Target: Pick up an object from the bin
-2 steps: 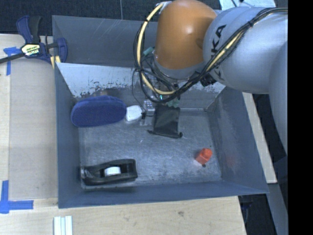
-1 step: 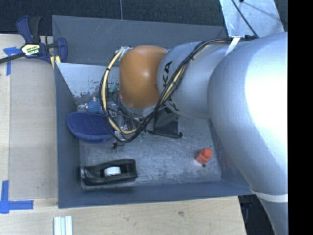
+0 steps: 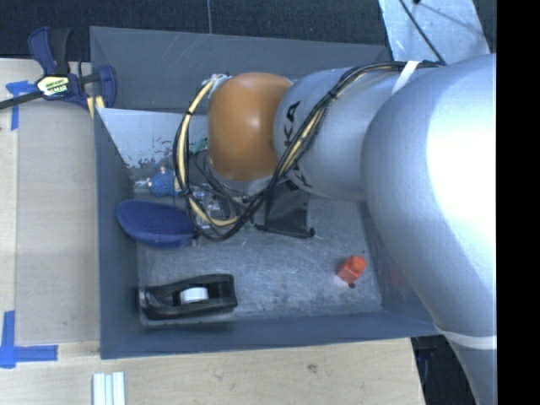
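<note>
Jaws are hidden beneath the arm's orange cover (image 3: 245,125) and its cables, so I cannot tell whether they are open or closed, or touching anything. I see the wrist low in the left rear part of the grey bin (image 3: 253,337), just beside a blue oval scoop (image 3: 152,221). On the bin floor I count one black tape dispenser (image 3: 187,295) with a white roll near the front wall, one small orange piece (image 3: 352,267) towards the right, and one black wedge (image 3: 287,218) near the middle.
</note>
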You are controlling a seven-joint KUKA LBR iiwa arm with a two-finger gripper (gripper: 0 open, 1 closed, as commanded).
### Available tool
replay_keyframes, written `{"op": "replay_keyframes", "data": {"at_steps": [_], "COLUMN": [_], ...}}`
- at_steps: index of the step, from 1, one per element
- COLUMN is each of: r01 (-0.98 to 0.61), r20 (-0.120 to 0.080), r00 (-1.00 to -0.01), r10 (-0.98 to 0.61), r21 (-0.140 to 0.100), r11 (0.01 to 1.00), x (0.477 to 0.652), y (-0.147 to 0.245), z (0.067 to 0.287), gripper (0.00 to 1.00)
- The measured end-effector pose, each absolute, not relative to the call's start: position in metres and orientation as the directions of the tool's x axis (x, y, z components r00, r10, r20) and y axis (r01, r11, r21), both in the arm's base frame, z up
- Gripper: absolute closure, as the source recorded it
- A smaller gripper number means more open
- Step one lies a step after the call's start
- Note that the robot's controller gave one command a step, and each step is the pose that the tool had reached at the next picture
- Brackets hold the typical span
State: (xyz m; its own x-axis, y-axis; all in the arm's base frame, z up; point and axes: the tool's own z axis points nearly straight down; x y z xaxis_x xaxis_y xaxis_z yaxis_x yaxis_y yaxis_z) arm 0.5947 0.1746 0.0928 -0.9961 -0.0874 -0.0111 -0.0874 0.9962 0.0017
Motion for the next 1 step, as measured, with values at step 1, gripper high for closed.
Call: {"op": "replay_keyframes", "data": {"at_steps": [1], "r01": [-0.091], "r20": [-0.012], "r00": [-0.996], "r10": [-0.091], "r21": [0.002], "r11": [0.996], "x": [0.5867], "y": [0.1738], "z": [0.2360], "gripper": [1.00]}}
